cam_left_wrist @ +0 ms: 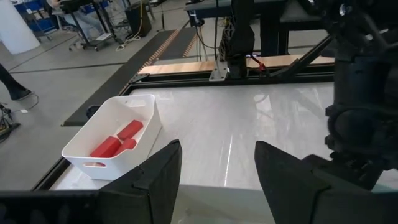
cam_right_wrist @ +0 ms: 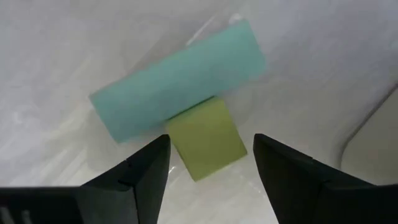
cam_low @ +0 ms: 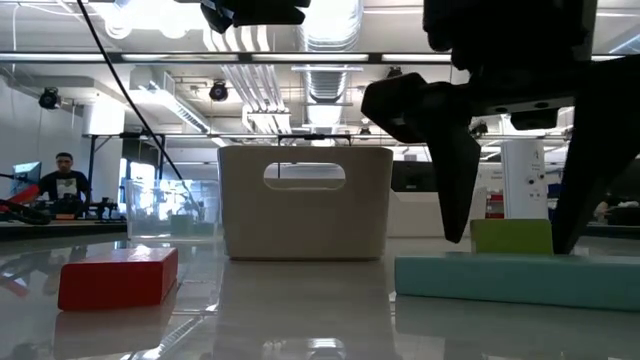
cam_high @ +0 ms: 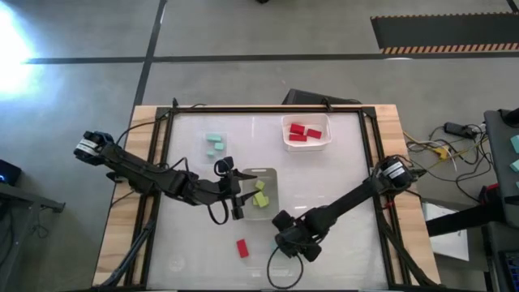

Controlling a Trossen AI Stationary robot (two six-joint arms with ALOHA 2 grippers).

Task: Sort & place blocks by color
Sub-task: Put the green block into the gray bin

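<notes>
My right gripper (cam_right_wrist: 211, 168) is open and points down at the table's near middle (cam_high: 287, 235). Its fingers stand on either side of a yellow-green block (cam_right_wrist: 206, 138) that lies flat on the table, up against a teal block (cam_right_wrist: 177, 78). The low view shows the same, with the yellow-green block (cam_low: 511, 237) behind the teal one (cam_low: 515, 280). My left gripper (cam_high: 237, 199) is open and empty at the left edge of a clear tray (cam_high: 270, 174) holding three yellow-green blocks (cam_high: 260, 195). A red block (cam_high: 242, 247) lies near the front edge. Three teal blocks (cam_high: 215, 143) lie far left.
A white bin (cam_high: 324, 143) with red blocks (cam_high: 303, 132) sits at the far right, also in the left wrist view (cam_left_wrist: 146, 121). In the low view a pale bin (cam_low: 305, 215) stands behind the red block (cam_low: 118, 277). A black frame (cam_high: 369, 162) borders the table.
</notes>
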